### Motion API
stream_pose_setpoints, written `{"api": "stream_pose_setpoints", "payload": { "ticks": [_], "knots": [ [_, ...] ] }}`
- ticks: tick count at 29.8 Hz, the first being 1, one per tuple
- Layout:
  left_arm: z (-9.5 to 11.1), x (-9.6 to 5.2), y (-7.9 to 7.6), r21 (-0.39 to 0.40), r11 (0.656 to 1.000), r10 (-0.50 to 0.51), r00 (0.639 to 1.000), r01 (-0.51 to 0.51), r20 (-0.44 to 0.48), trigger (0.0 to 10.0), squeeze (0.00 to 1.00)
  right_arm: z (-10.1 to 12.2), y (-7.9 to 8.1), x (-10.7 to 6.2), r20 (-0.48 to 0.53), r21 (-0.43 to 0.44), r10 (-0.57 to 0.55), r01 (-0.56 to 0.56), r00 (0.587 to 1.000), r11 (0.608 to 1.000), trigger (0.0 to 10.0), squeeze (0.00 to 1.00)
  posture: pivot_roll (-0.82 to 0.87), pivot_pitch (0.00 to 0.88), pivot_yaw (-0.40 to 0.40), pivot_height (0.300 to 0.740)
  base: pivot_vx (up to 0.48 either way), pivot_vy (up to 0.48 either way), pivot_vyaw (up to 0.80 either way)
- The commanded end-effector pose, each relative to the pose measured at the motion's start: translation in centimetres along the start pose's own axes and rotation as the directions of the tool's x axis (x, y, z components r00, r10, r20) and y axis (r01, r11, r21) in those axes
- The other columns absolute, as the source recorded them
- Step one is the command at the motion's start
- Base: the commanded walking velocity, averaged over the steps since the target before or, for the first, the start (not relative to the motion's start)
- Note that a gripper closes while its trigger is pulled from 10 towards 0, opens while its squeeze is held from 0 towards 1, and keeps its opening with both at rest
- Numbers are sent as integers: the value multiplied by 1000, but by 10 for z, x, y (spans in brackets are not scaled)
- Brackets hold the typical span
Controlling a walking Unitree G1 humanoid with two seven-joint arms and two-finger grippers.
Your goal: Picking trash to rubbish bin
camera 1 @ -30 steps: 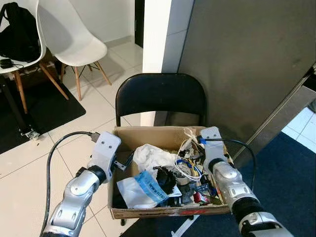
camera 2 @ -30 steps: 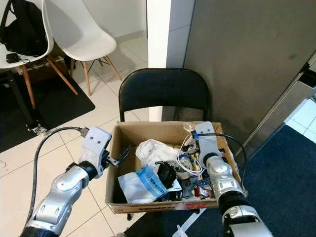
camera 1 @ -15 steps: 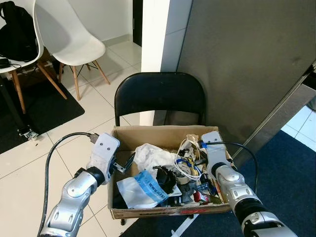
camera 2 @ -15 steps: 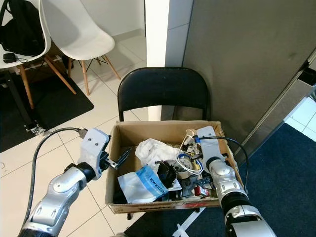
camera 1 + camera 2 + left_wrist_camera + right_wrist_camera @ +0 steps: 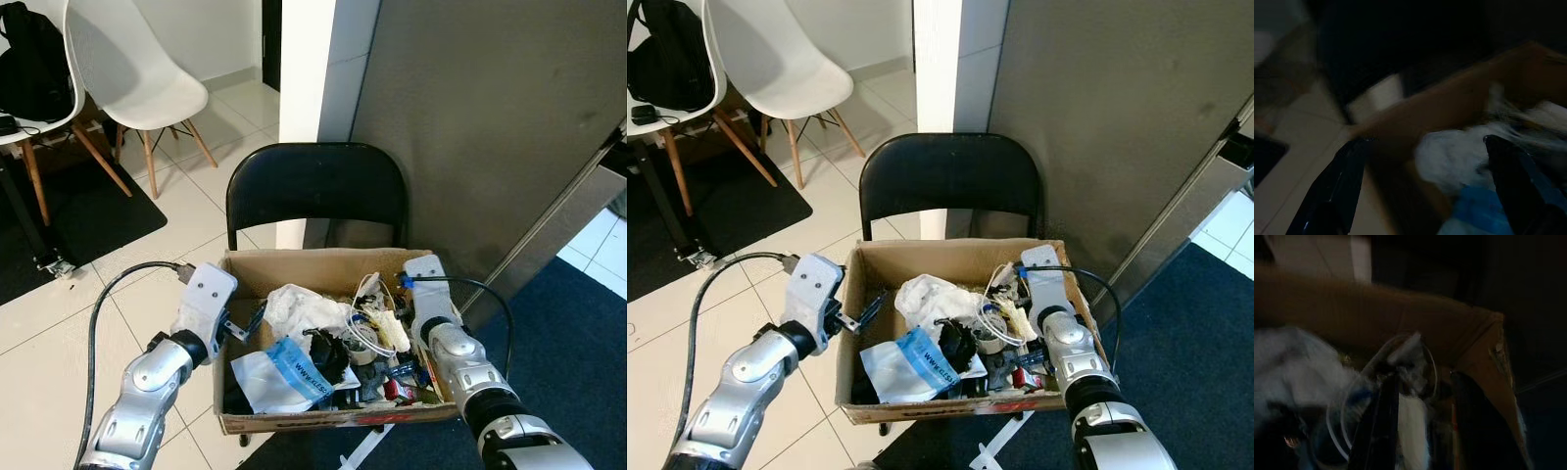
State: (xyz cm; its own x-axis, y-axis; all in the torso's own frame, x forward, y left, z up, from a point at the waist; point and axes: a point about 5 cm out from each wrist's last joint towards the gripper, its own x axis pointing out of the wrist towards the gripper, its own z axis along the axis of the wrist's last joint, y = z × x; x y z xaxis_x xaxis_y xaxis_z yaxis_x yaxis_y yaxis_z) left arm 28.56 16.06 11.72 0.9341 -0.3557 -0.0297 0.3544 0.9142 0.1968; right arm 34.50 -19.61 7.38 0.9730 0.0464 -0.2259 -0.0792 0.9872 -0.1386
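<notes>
snagging is the main risk: the pale scrap between the partly open fingers of the right gripper lies among looped white wires, which could drag other trash out or tear it free. the scrap looks cream and crumpled, over the right side of the cardboard box on the black chair. the left gripper hangs wide open and empty at the box's left wall.

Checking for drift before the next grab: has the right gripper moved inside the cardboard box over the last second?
Yes. The right gripper has shifted slightly toward the right wall of the cardboard box, and a pale scrap now shows by its fingers.
</notes>
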Motion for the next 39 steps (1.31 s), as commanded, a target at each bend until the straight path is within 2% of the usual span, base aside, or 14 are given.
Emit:
{"api": "stream_pose_setpoints", "payload": {
  "ticks": [1, 2, 3, 4, 5, 6, 7, 8, 9, 13, 17, 22, 39],
  "knots": [
    [1, 1, 15, -96, 984, 150, 989, -148, 13, 10000, 0, 9, -1, -1, 88, 135, -14, 2, 996, 991, 10000, 0, 61, 137, -41, 740, 0, 0, 0],
    [5, 0, 27, -152, 957, 256, 966, -249, 30, 10000, 0, 19, -2, -2, 159, 270, -24, -20, 987, 963, 10000, 0, 63, 133, -43, 740, 0, 0, 0],
    [6, -3, 36, -206, 922, 341, 939, -328, 32, 10000, 0, 27, 0, -4, 215, 352, -23, -56, 976, 934, 10000, 0, 61, 133, -41, 740, 0, 0, 0],
    [6, -3, 36, -206, 922, 341, 939, -328, 32, 10000, 0, 27, 0, -4, 215, 352, -23, -56, 976, 934, 10000, 0, 61, 133, -41, 740, 0, 0, 0],
    [7, -4, 41, -231, 902, 383, 923, -366, 32, 10000, 0, 30, 1, -5, 246, 393, -19, -81, 969, 916, 10000, 0, 61, 133, -41, 740, 0, 0, 0],
    [7, -5, 42, -236, 897, 391, 920, -374, 29, 10000, 0, 32, 5, -7, 268, 403, 0, -113, 963, 908, 10000, 0, 59, 138, -38, 740, 0, 0, 0],
    [7, -5, 42, -236, 897, 391, 920, -374, 29, 10000, 0, 32, 5, -7, 268, 403, 0, -113, 963, 908, 10000, 0, 59, 138, -38, 740, 0, 0, 0],
    [6, -5, 32, -232, 916, 342, 939, -327, 28, 10000, 0, 31, 14, -13, 298, 342, 50, -155, 953, 927, 10000, 0, 58, 140, -36, 740, 0, 0, 0],
    [7, -4, 29, -228, 922, 328, 944, -313, 30, 10000, 0, 31, 17, -15, 306, 322, 64, -167, 950, 932, 10000, 0, 58, 140, -36, 740, 0, 0, 0],
    [6, -5, 25, -264, 905, 350, 936, -334, 17, 10000, 0, 26, 24, -22, 308, 339, 67, -175, 949, 925, 10000, 0, 55, 145, -30, 740, 0, 0, 0],
    [5, -4, 21, -272, 905, 343, 939, -327, 9, 10000, 0, 24, 28, -25, 310, 326, 88, -192, 947, 926, 10000, 0, 51, 142, -27, 740, 0, 0, 0],
    [6, -2, 19, -285, 900, 346, 938, -330, 9, 10000, 0, 25, 29, -29, 311, 330, 100, -206, 945, 921, 10000, 0, 52, 146, -28, 740, 0, 0, 0],
    [9, -2, 15, -290, 906, 327, 945, -310, 12, 10000, 0, 28, 31, -31, 298, 314, 119, -216, 947, 925, 10000, 0, 51, 144, -33, 740, -281, 0, 0]
  ]
}}
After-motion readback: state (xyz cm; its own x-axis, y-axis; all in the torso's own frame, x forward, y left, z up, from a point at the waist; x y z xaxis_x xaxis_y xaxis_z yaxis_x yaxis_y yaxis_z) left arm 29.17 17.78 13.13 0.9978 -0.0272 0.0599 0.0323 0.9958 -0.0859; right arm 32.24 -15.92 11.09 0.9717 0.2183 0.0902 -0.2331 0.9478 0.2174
